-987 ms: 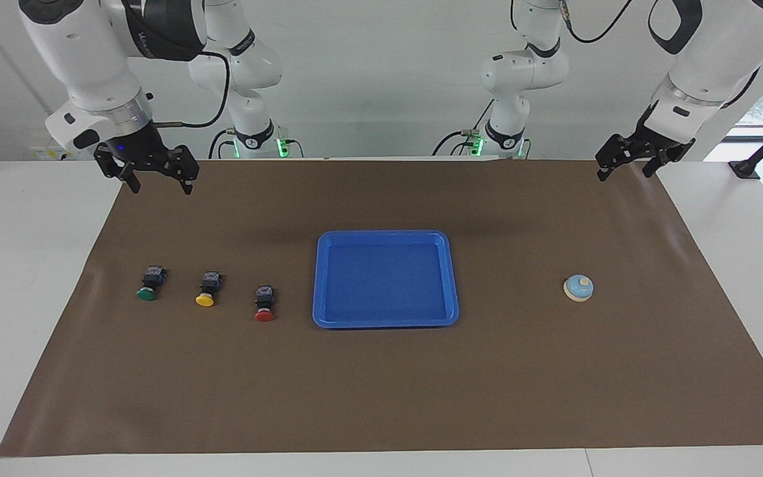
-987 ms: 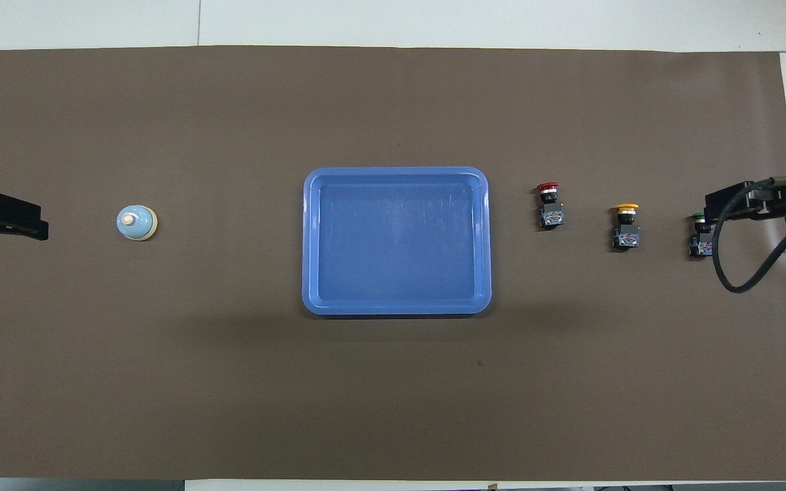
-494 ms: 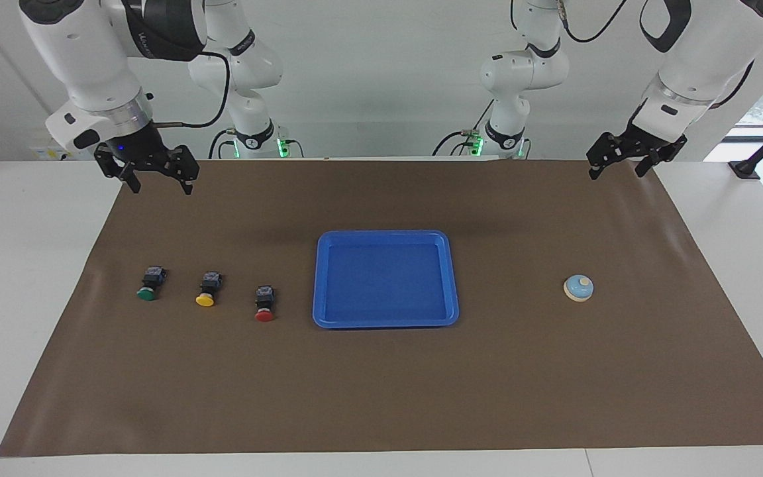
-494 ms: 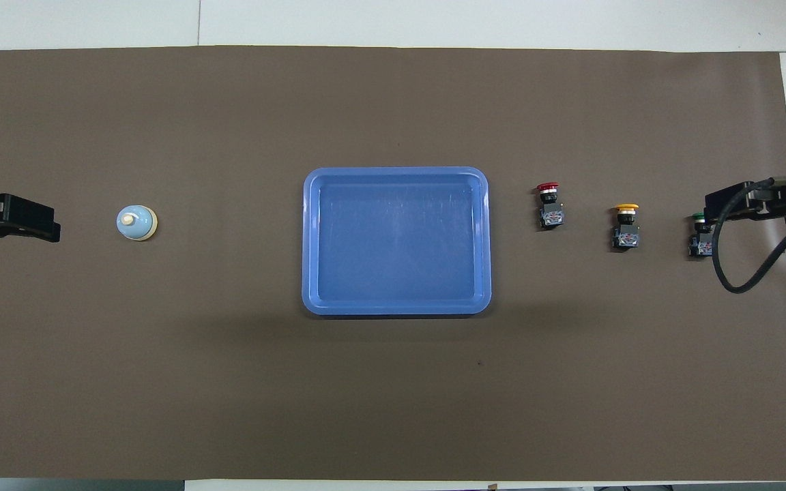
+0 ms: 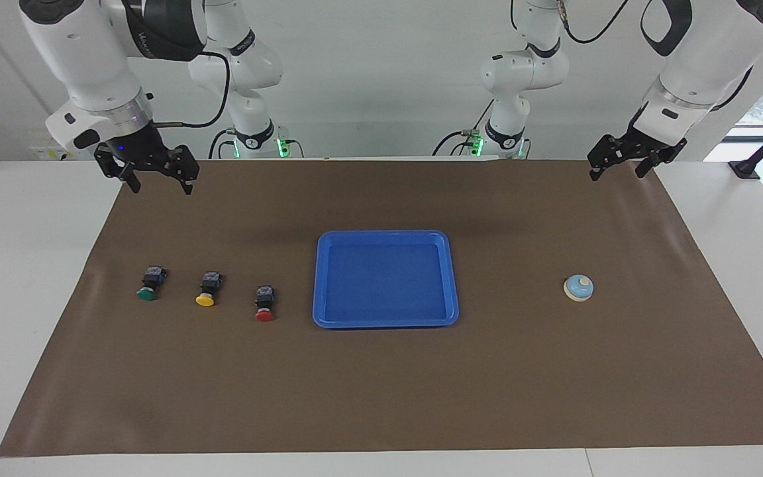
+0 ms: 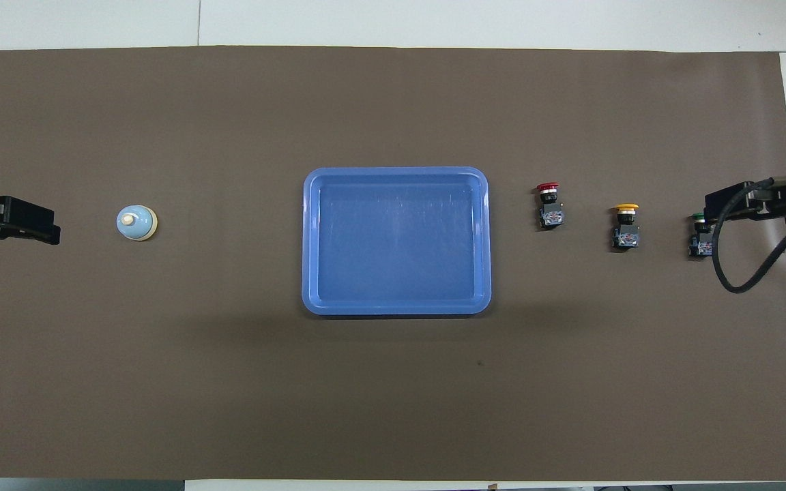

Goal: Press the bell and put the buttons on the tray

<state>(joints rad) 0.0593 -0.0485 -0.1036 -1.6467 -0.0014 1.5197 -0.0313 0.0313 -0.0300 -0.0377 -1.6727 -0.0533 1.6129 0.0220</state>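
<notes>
The blue tray (image 5: 385, 234) (image 6: 396, 170) lies mid-mat with nothing in it. Three buttons lie in a row on the mat between the tray and the right arm's end: red (image 5: 264, 305) (image 6: 548, 204), yellow (image 5: 207, 289) (image 6: 626, 226), green (image 5: 148, 285) (image 6: 699, 239). The light-blue bell (image 5: 578, 288) (image 6: 136, 223) stands toward the left arm's end. My right gripper (image 5: 161, 189) (image 6: 741, 204) hangs open, high over the mat; from overhead it partly covers the green button. My left gripper (image 5: 616, 175) (image 6: 11, 221) hangs open over the mat's end beside the bell, touching nothing.
A brown mat (image 5: 381, 397) covers most of the white table (image 5: 17, 265). A black cable (image 6: 741, 266) loops from the right wrist over the mat's end.
The left gripper has shifted a little toward the bell. The right arm, buttons, bell and tray have not moved.
</notes>
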